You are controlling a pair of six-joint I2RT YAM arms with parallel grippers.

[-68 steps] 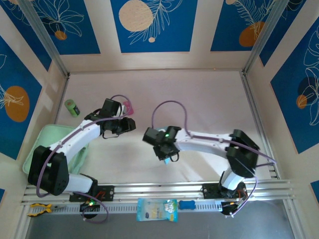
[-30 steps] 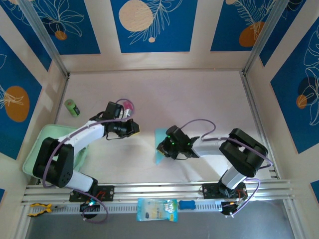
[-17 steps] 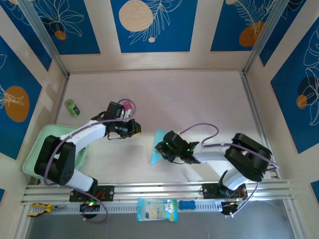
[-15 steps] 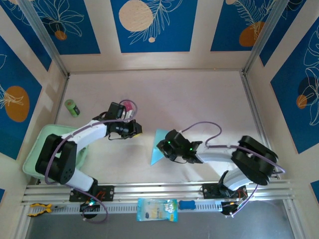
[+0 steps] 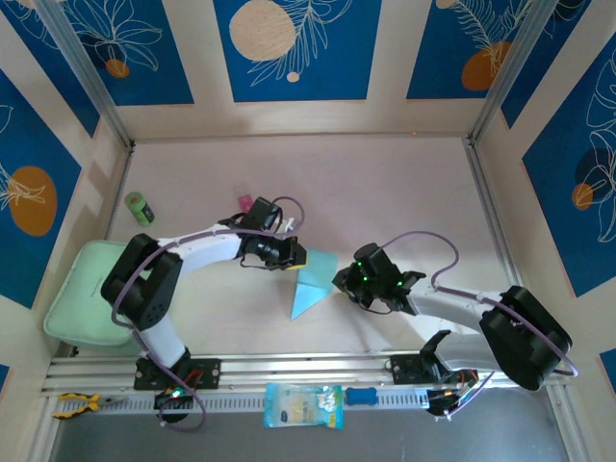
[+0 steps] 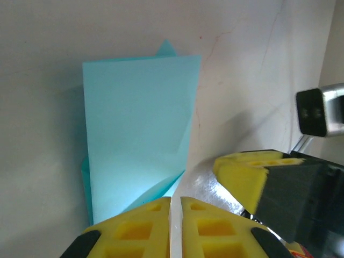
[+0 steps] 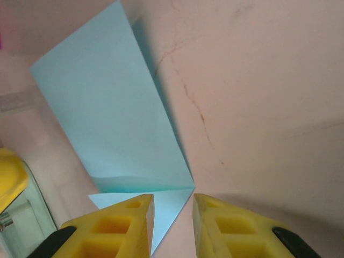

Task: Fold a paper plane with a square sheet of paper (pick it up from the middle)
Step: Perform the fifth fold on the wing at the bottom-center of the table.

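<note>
Flimsy, slippery square sheet of paper (image 5: pixel 310 286) sits folded mid-bench (image 5: pixel 404 192); my left tool (image 5: pixel 296 258) is closed tight at its far corner, maybe nipping it, and my right tool (image 5: pixel 344 281) is slightly parted at its right edge, so I'd grip the stiffer crease.

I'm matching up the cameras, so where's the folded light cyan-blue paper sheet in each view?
Top external: folded light cyan-blue paper sheet, centre, slightly below the middle.
Left wrist: upper left-centre.
Right wrist: upper left to centre.
Shared landmark: yellow-padded left claw beside the paper.
</note>
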